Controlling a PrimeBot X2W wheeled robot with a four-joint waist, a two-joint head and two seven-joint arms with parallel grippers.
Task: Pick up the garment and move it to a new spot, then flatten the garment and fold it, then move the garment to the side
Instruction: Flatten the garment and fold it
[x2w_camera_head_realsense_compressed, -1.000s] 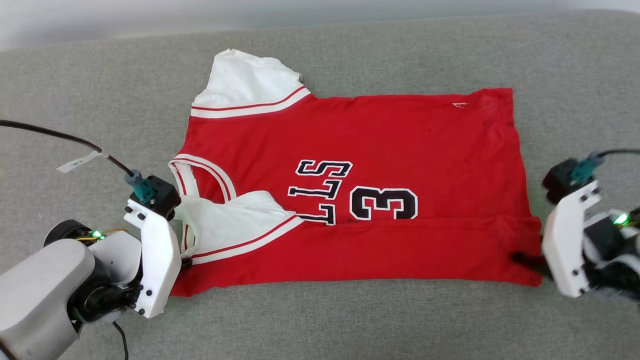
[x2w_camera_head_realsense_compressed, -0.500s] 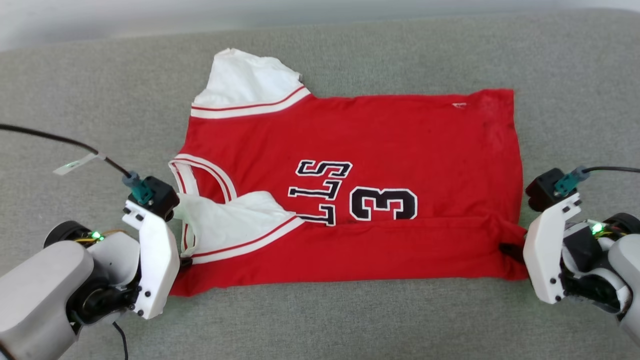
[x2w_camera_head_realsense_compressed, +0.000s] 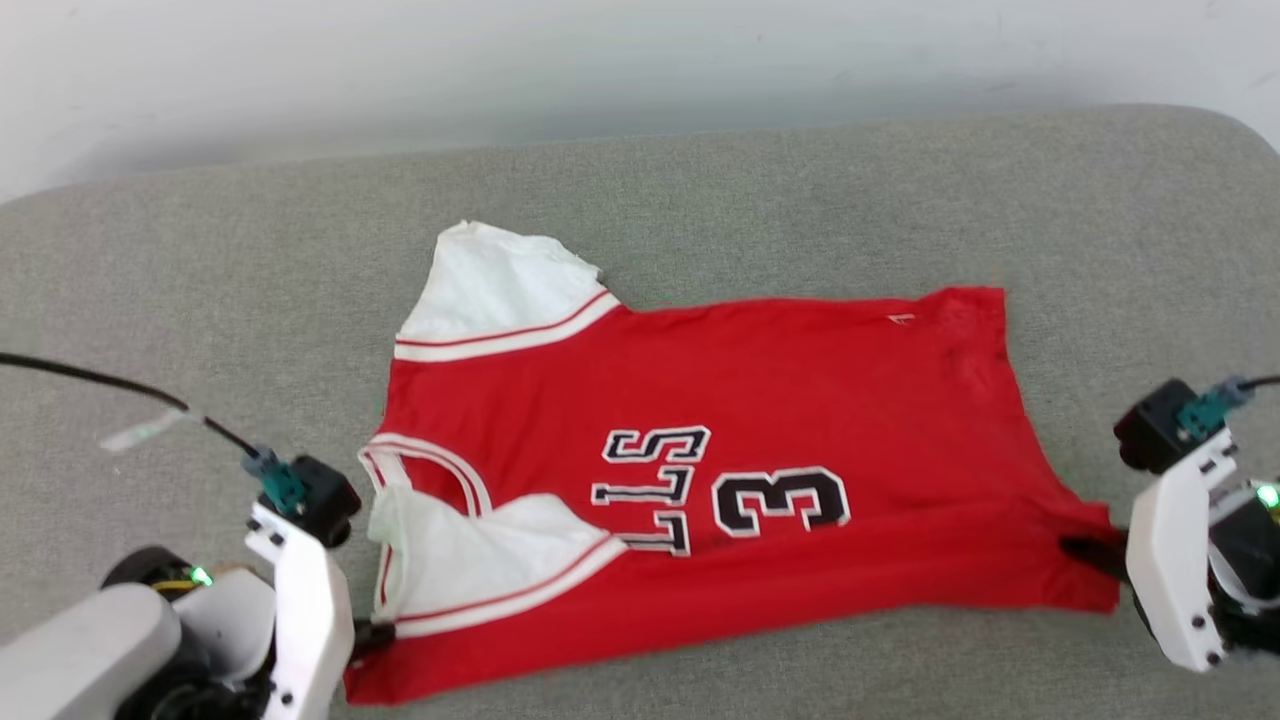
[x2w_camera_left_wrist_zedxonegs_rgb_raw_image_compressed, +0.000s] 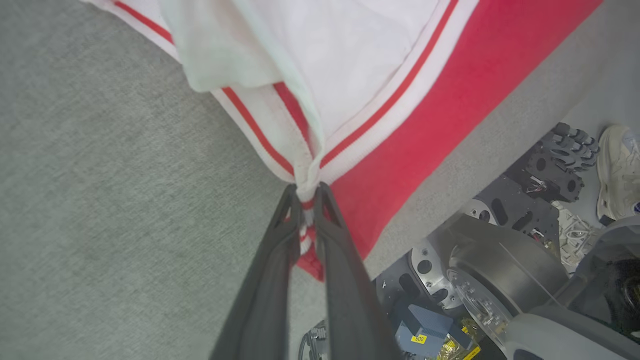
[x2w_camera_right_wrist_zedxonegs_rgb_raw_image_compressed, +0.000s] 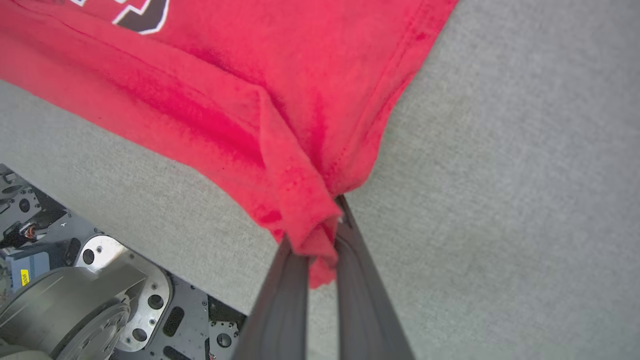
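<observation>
Grey cushion (x2w_camera_head_realsense_compressed: 800, 200): its far edge runs along a pale wall (x2w_camera_head_realsense_compressed: 600, 60), and its far right corner is rounded. There is a broad bare band between the shirt and that far edge. There is also open grey to both the left and the right of the shirt. Only a thin strip is free along the near edge, and in the wrist views the robot base (x2w_camera_right_wrist_zedxonegs_rgb_raw_image_compressed: 75, 300) sits just past it.

Shirt (x2w_camera_head_realsense_compressed: 760, 390): red, lying front up mid-cushion, collar toward the left and hem toward the right. The far white sleeve is spread out. The near sleeve is folded in over the chest. The near hem corner is drawn out to a point.

Left gripper (x2w_camera_left_wrist_zedxonegs_rgb_raw_image_compressed: 306, 192): fingers pressed together on bunched striped trim and red cloth at the near collar-side corner.

Right gripper (x2w_camera_right_wrist_zedxonegs_rgb_raw_image_compressed: 316, 227): closed on the gathered near hem corner, with cloth puckered around the tips.

Writing: black, white-outlined "3" (x2w_camera_head_realsense_compressed: 780, 500), read sideways. Beside it are the letters "LLS" (x2w_camera_head_realsense_compressed: 655, 485), the lowest partly under the sleeve.

Yellow sticker (x2w_camera_left_wrist_zedxonegs_rgb_raw_image_compressed: 418, 339) on the base, characters not reliably legible.
</observation>
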